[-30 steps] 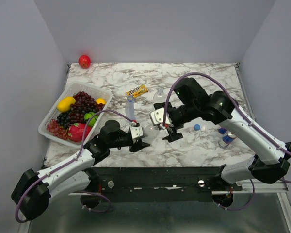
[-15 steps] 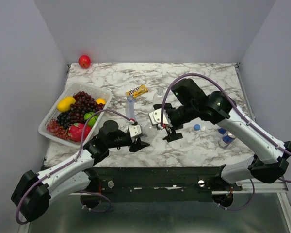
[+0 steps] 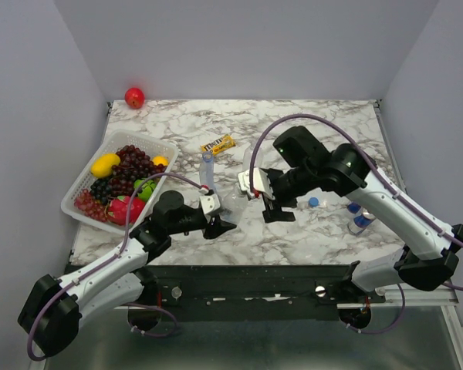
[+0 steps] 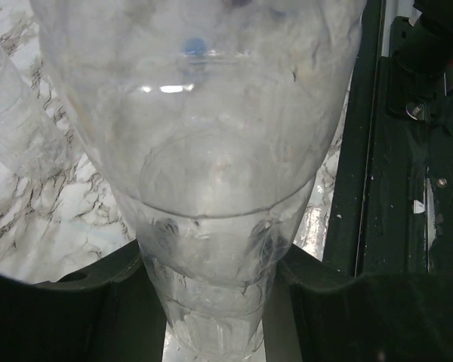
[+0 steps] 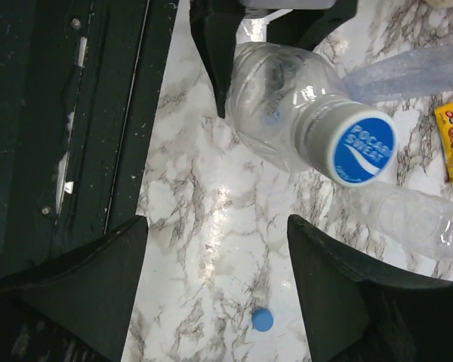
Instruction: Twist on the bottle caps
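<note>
One wide clear plastic bottle is clenched around its lower body by the left gripper and tilted over the marble table, with a round blue-and-white cap seated on its neck. The right gripper is released, jaws apart, near that cap. A small loose blue cap is seen lying on the table.

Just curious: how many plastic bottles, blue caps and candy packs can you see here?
Plastic bottles: 3 (held bottle, slim bottle, third bottle)
Blue caps: 2 in view (cap on held bottle, loose cap)
Candy packs: 1
Total: 6
</note>
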Controlling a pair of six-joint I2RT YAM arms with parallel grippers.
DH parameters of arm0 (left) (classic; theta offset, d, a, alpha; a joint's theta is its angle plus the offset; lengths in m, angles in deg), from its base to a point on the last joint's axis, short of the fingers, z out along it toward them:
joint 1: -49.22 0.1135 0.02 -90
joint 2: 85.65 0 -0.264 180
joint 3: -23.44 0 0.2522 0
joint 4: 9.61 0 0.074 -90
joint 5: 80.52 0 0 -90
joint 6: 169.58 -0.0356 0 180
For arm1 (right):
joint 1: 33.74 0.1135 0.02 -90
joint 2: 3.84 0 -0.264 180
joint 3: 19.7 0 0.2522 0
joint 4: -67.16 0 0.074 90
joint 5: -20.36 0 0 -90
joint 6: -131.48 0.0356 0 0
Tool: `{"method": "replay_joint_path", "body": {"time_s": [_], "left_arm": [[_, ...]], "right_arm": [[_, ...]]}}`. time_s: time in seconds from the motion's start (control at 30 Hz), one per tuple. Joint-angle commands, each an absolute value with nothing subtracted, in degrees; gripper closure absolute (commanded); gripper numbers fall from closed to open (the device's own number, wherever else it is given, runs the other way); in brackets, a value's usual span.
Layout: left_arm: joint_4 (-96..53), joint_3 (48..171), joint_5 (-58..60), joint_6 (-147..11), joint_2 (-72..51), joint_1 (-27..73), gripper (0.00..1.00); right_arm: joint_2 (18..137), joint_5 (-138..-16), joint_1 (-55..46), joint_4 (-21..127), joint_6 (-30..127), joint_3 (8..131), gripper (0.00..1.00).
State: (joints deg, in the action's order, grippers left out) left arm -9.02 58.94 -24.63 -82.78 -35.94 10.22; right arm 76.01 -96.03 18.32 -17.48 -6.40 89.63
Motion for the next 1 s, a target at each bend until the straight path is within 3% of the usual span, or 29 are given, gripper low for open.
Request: {"method": "replay_joint_path", "body": {"time_s": [0.0,0.17,0.3,0.6,0.97], "left_arm": [[-11.3,60.0,-28.4,-85.7,-35.4,10.3,1.0],[-14.7,61.9,-30.2,-89.0,-33.4,9.8,1.0],[-16.2,63.2,-30.6,-91.0,-32.2,9.7,1.0],[-16.2,65.2,-30.1,-90.2,-32.0,9.6,1.0],[-10.9,63.1,-28.6,-80.3,-32.2,10.7,1.0]], "right_arm": [[76.3,-94.4,17.2,-15.4,-0.1,96.0,0.18],[78.3,-96.2,17.2,-11.4,-1.3,99.3,0.11],[77.9,-102.9,17.5,-9.2,-9.0,95.2,0.04],[79.4,-103.3,18.0,-13.9,-16.3,93.1,0.04],[75.8,-98.6,18.1,-12.9,-12.3,87.8,0.05]]}}
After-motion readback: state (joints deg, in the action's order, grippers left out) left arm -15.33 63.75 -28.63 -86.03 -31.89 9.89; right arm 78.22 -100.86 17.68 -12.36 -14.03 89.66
